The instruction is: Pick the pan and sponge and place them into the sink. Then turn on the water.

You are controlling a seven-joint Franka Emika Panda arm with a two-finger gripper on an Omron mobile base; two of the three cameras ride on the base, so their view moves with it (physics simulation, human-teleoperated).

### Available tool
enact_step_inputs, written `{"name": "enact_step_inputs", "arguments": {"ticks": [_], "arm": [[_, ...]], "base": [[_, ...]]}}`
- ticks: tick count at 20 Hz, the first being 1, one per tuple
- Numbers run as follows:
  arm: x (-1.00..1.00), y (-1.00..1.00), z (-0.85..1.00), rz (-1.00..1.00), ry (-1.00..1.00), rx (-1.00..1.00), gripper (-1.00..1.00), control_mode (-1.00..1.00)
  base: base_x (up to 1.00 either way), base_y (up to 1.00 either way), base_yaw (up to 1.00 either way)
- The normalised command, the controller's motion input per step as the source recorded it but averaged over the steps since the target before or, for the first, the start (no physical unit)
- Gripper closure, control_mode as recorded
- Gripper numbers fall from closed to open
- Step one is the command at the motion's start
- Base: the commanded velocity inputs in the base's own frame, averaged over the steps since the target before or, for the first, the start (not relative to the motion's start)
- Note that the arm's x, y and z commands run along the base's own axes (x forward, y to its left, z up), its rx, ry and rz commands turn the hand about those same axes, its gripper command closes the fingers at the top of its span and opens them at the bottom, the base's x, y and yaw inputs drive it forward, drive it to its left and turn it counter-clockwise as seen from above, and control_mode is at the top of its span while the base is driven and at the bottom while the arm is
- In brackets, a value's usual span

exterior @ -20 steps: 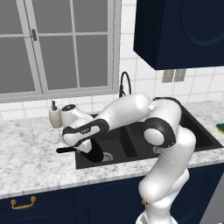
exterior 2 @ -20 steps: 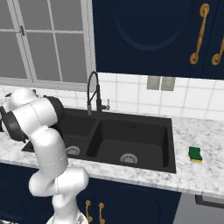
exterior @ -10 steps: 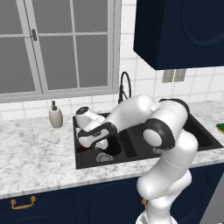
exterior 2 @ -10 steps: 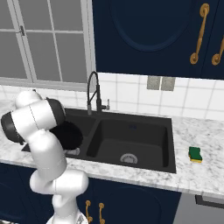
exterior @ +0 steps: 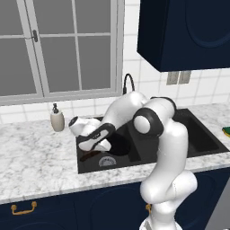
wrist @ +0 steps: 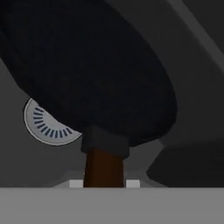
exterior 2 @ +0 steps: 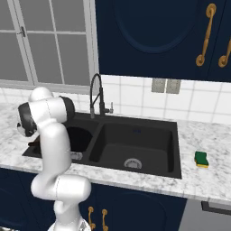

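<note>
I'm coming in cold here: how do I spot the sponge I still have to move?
Start at the large black double-basin sink in the marble counter. On the counter just right of it lies the small flat yellow sponge with a green face. It is the one bright thing there, far from the beige soap bottle.

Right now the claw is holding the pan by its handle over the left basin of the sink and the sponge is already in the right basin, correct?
Not quite. The sponge lies on the counter to the right of the sink, as the right base view shows. The rest holds: the claw grips the pan by its handle over the left basin.
</note>
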Motion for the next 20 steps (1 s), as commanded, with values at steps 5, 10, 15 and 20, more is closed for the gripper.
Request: {"name": "enact_step_inputs", "arguments": {"ticks": [5,10,15,20], "arm": [[0.13,-0.49,-0.59,0.0,0.07,-0.22,1.0,-1.0],[0.03,-0.34,-0.38,0.0,0.0,-0.05,1.0,-1.0],[0.0,-0.09,-0.26,0.0,0.0,0.0,-1.0,-1.0],[0.0,-0.38,0.01,-0.03,-0.04,0.07,-1.0,-1.0]], "base": [[0.0,0.0,0.0],[0.0,0.0,0.0],[0.0,0.0,0.0],[0.0,0.0,0.0]]}}
